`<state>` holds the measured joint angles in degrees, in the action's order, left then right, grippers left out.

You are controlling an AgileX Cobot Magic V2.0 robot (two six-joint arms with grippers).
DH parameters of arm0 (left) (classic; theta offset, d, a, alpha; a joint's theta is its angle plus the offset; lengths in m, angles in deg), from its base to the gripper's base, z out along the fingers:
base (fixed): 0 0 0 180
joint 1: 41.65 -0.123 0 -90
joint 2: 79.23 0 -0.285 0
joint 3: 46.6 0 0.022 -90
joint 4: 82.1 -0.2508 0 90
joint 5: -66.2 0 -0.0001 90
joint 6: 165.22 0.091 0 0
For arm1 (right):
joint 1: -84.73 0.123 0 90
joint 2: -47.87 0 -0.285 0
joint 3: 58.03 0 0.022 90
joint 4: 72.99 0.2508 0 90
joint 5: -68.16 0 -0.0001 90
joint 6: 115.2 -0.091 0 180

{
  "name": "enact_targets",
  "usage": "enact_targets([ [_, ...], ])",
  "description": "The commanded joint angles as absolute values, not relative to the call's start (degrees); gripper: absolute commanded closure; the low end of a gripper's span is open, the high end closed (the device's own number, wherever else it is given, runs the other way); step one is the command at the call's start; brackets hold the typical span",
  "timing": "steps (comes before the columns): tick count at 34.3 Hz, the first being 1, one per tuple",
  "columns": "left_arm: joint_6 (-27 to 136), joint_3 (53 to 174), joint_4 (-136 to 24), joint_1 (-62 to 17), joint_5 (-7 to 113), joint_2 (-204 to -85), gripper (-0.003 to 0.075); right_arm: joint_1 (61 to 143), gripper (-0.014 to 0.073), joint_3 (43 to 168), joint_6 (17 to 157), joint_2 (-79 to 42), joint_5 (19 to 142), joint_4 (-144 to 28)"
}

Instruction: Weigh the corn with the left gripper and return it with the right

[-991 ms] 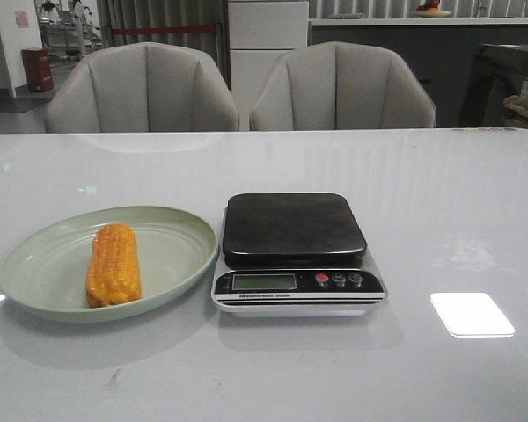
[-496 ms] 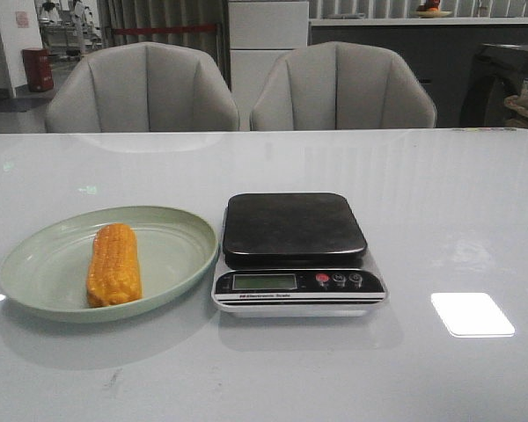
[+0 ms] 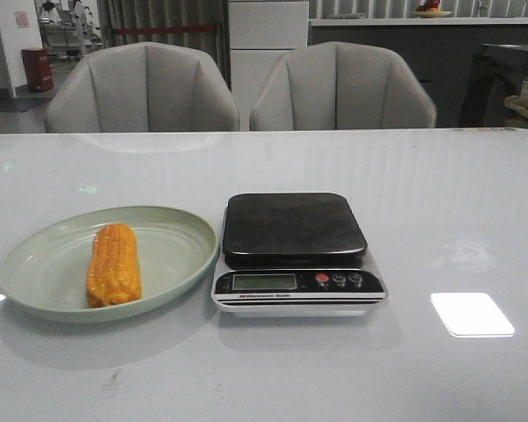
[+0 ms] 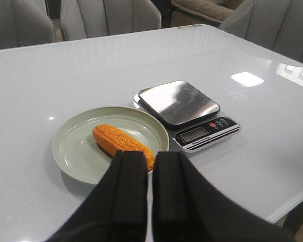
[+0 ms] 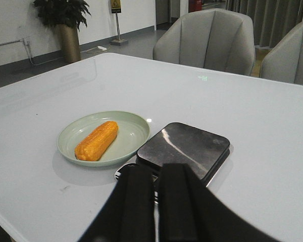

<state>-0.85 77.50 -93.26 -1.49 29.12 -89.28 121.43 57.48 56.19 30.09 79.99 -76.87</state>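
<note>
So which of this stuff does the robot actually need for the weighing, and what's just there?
Needed for the job:
- corn
- pale green plate it lies on
- scale
- left gripper
- right gripper

Just there:
- two grey chairs behind the table
- potted plant, seen from the right wrist

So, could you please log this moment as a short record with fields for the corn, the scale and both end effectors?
corn: lying on its side on the pale green plate, corn untouched
plate position: left of the scale, rims nearly touching
scale: platform bare, display shows no readable digits
left end effector: shut, holding nothing, above the table
right end effector: shut, holding nothing
weighing: not yet begun
</note>
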Motion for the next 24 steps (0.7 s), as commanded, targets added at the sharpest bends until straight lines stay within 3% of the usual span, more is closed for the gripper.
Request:
enact_targets([
  [1,-0.9,79.0,-93.7,-1.3,33.8,-89.9,0.0577,121.2,0.0400,59.0,56.8,29.6,74.9,-77.6],
  [11,0.2,78.8,-94.6,-4.8,34.7,-89.9,0.0577,121.2,0.0400,59.0,56.8,29.6,74.9,-77.6],
  [24,0.6,66.9,-92.9,-26.7,51.4,-89.9,0.0577,121.2,0.0400,59.0,56.8,29.6,74.9,-77.6],
])
